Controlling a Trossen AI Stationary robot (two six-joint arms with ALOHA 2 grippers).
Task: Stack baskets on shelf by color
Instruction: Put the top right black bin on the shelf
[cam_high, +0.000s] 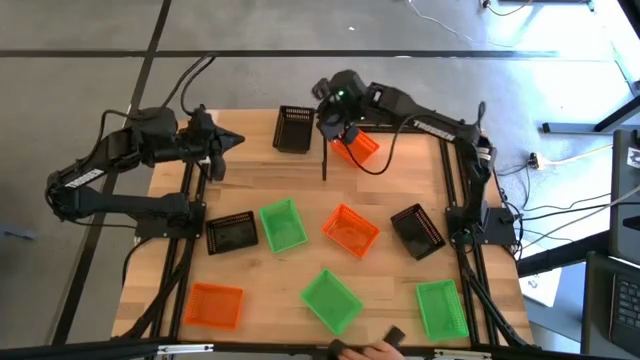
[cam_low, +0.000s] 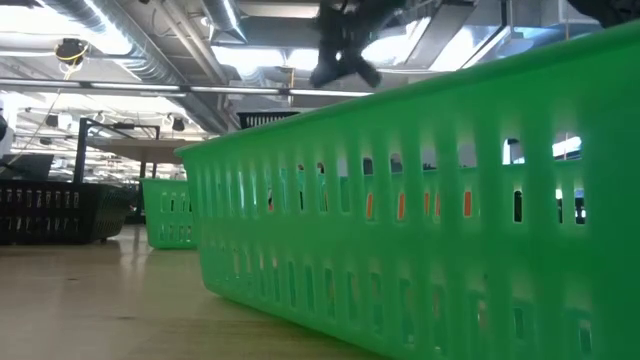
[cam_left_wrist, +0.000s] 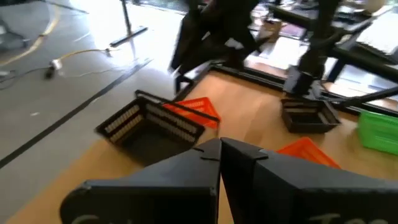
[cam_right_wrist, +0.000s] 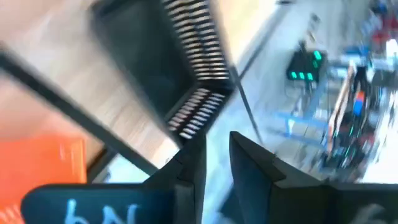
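Nine baskets lie on the wooden top. At the far edge are a black basket (cam_high: 293, 128) (cam_left_wrist: 152, 121) and a tilted orange basket (cam_high: 357, 148) (cam_left_wrist: 198, 109), beside a thin black upright (cam_high: 325, 160). My right gripper (cam_high: 335, 122) (cam_right_wrist: 217, 152) hovers between these two with a narrow gap between its fingers and nothing in it. My left gripper (cam_high: 232, 142) (cam_left_wrist: 221, 149) is shut and empty, left of the black basket and pointing toward it. I cannot tell a separate shelf board from the tabletop.
Across the middle stand a black basket (cam_high: 232, 233), a green one (cam_high: 283, 224), an orange one (cam_high: 350, 230) and a black one (cam_high: 418, 230). Near the front lie an orange one (cam_high: 215, 305) and two green ones (cam_high: 330, 298) (cam_high: 441, 308). A person's hand (cam_high: 370, 350) shows at the near edge.
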